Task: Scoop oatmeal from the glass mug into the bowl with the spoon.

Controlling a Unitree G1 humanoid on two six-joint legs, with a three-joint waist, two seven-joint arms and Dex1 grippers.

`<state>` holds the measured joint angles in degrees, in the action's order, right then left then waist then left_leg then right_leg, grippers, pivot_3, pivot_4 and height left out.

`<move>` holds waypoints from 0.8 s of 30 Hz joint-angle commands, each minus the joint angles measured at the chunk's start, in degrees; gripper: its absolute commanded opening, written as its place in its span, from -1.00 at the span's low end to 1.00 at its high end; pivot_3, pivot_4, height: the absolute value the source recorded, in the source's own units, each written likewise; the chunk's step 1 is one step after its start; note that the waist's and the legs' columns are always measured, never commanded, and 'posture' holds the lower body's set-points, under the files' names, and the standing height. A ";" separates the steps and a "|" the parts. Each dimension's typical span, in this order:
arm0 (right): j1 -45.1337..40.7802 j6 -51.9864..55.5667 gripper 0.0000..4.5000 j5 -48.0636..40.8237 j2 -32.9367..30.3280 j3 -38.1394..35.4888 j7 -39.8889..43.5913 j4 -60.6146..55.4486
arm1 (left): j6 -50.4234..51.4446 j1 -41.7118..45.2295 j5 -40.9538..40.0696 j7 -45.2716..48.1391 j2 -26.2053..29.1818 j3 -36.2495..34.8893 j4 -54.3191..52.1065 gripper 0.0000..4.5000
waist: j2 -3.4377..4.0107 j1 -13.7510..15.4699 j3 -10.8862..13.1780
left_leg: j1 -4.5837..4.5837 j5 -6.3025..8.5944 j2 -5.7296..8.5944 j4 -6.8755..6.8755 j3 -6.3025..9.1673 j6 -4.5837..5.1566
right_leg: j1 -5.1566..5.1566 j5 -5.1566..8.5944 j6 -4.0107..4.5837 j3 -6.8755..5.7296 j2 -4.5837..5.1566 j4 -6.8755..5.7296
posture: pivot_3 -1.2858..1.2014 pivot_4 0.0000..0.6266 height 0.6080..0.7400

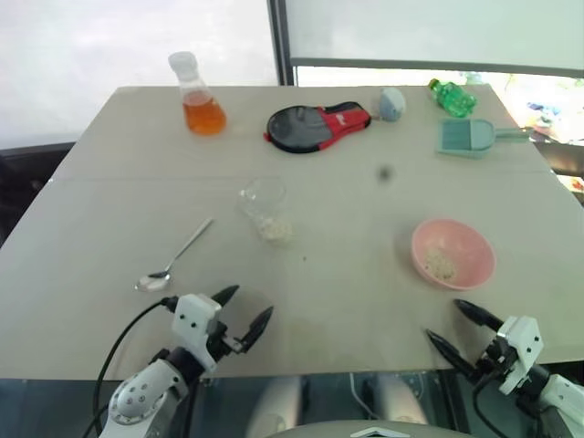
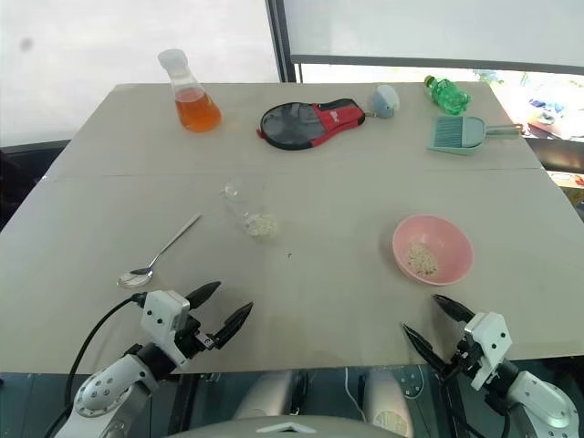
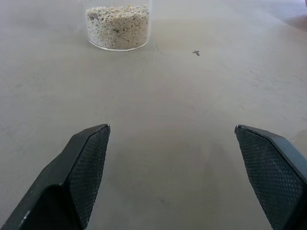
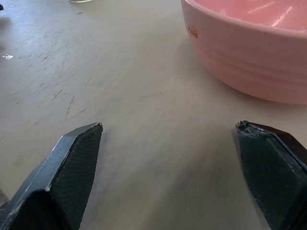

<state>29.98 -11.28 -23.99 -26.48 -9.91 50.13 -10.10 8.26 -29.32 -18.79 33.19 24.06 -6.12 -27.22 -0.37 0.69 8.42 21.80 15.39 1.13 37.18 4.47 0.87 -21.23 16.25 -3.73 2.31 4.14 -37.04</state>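
a lab: conical flask (image 1: 199, 99) on a test table (image 1: 109, 210).

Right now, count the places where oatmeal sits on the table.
2: some in the glass mug near the table's middle, some in the pink bowl toward the right. A few stray flakes may lie between them.

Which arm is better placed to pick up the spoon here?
Left. The spoon lies just ahead of the left gripper, whose jaws stand open and empty. The right gripper sits across the table by the bowl.
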 commanded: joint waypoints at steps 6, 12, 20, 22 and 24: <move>-2.18 -1.86 1.00 1.66 1.42 1.48 0.12 3.76 | 2.06 3.68 -1.13 -0.17 0.67 -0.78 -0.01 0.95 | -0.28 -0.08 -0.09 | -0.03 0.00 -0.04 0.01 0.02 0.00 | 0.01 -0.02 0.02 -0.01 -0.03 0.00 | 0.03 -0.52 1.00; -2.82 -2.61 1.00 2.14 1.70 2.11 0.17 4.36 | 1.90 5.87 -0.77 -0.42 0.42 -0.77 1.51 0.95 | -0.34 -0.34 -0.13 | -0.07 0.00 -0.08 0.01 -0.05 0.00 | 0.01 -0.06 0.06 -0.01 -0.08 0.00 | 0.03 -0.52 1.00; -3.20 -2.67 1.00 2.31 1.96 2.42 0.01 4.35 | 1.18 5.44 -0.26 -0.47 -0.20 -0.05 1.99 0.95 | -0.35 -0.34 -0.13 | -0.06 0.00 -0.10 0.01 -0.02 0.00 | 0.01 -0.06 0.07 0.04 -0.05 0.00 | 0.03 -0.52 1.00; -3.49 -2.68 1.00 2.37 1.93 2.41 0.11 4.43 | 1.03 5.70 -0.18 -0.44 -0.27 0.00 2.32 0.95 | -0.34 -0.35 -0.13 | -0.06 0.00 -0.11 0.01 -0.01 -0.01 | 0.00 -0.06 0.07 0.05 -0.06 0.00 | 0.03 -0.52 1.00; -3.72 -2.61 1.00 2.38 1.78 2.32 0.22 4.40 | 1.00 6.01 -0.16 -0.51 -0.34 0.10 2.47 0.95 | -0.35 -0.36 -0.13 | -0.07 0.00 -0.12 0.01 -0.01 0.00 | 0.00 -0.07 0.08 0.04 -0.06 0.00 | 0.03 -0.52 1.00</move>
<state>26.34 -14.19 -21.94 -24.80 -8.74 50.13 -6.67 10.32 -23.54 -19.21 32.71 23.90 -6.16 -24.02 -0.71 0.33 8.29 21.74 15.38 0.99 37.19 4.45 0.86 -21.22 16.18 -3.65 2.35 4.08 -37.04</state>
